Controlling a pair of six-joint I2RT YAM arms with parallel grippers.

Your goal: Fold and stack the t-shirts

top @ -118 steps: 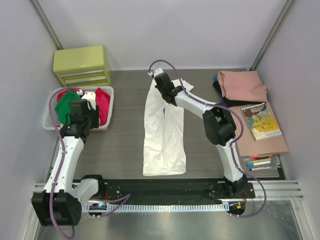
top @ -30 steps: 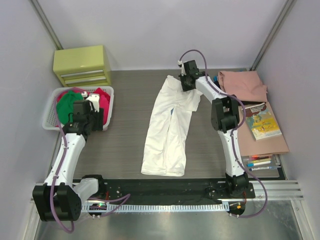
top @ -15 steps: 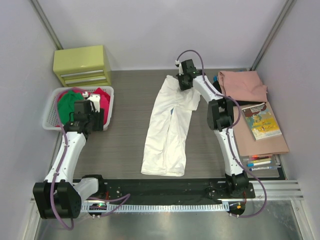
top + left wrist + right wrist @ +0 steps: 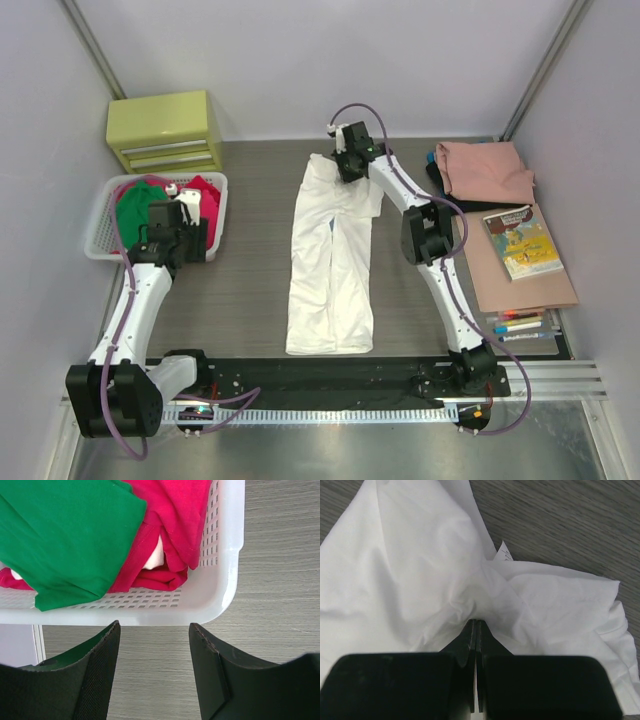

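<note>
Up in the upper middle of the overhead frame, the right pincer is clamped tight on a bunched fold of the white trousers, which lie stretched lengthwise down the centre of the counter. At centre left, the left pincer hovers empty with its jaws apart beside the rim of the white basket, which holds the green t-shirt and the red t-shirt
</note>
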